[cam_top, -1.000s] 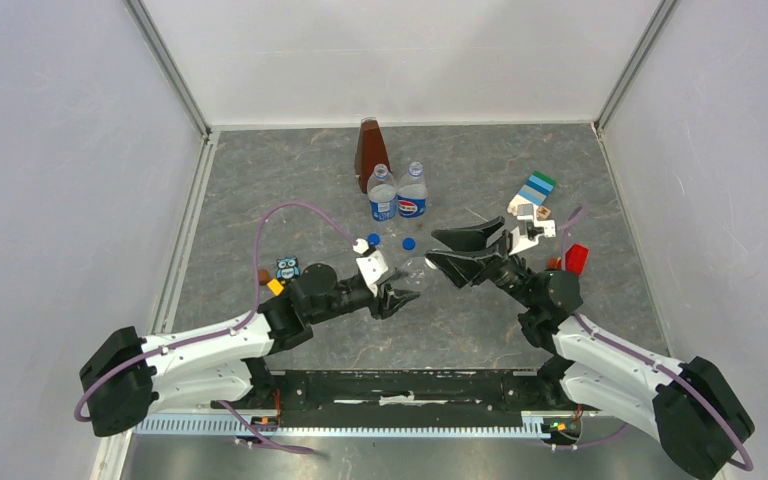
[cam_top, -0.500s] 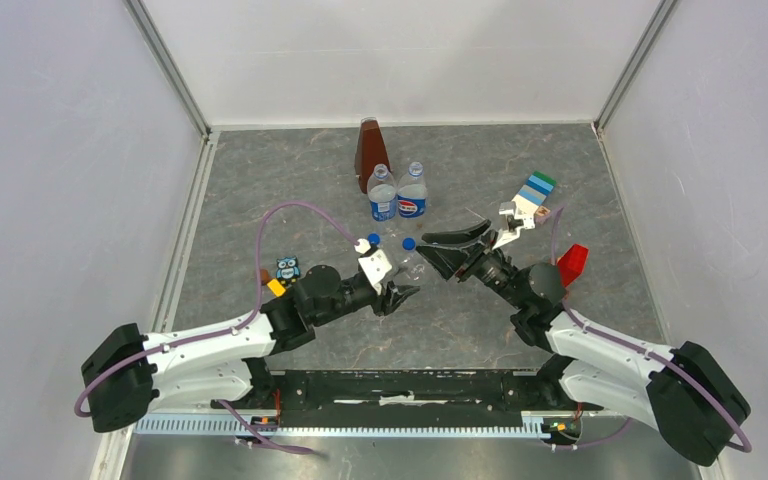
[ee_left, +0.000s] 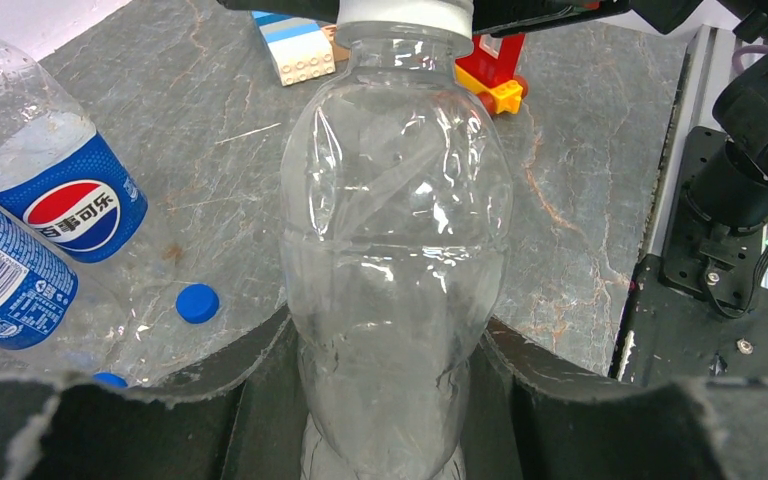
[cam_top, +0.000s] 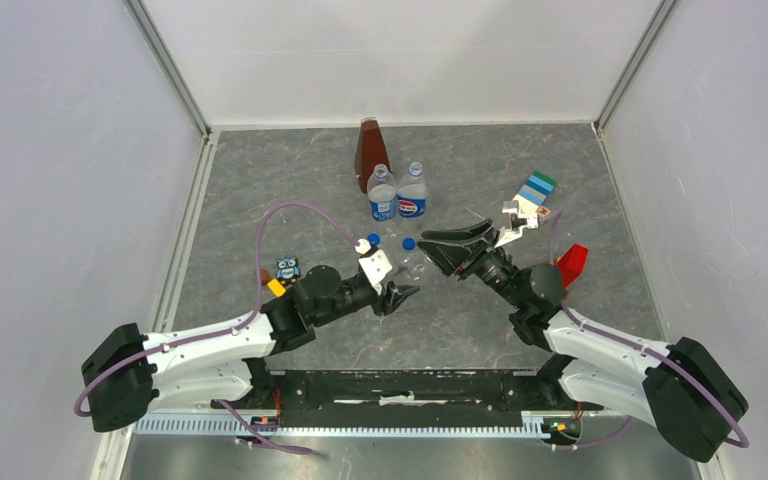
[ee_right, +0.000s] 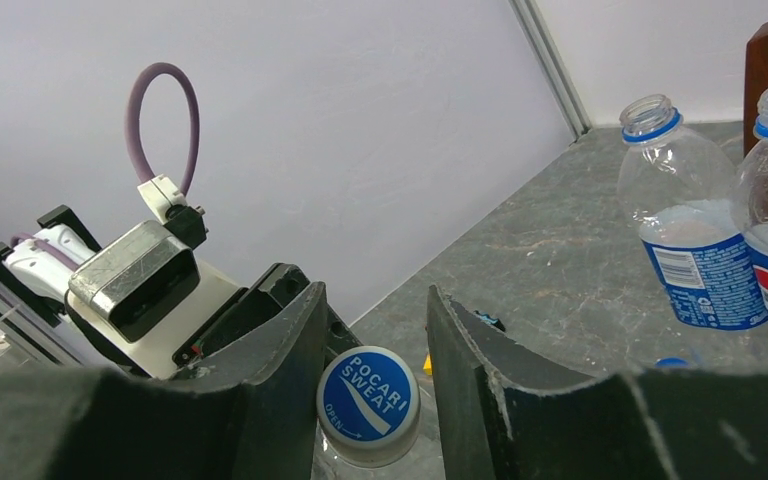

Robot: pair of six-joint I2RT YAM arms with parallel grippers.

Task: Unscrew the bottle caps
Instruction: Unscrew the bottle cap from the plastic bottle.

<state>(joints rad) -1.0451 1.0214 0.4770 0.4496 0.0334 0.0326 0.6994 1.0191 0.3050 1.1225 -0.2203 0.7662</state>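
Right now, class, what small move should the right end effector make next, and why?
The right end effector should probably finish closing on the white cap, then twist. Its jaws flank that cap, though firm contact is unclear, and the left end effector already clamps the clear bottle by its body.

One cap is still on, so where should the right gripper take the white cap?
Pinch the white cap across its side wall, coming end-on along the neck axis: the left gripper holds the clear bottle by its body, top aimed at the right gripper.
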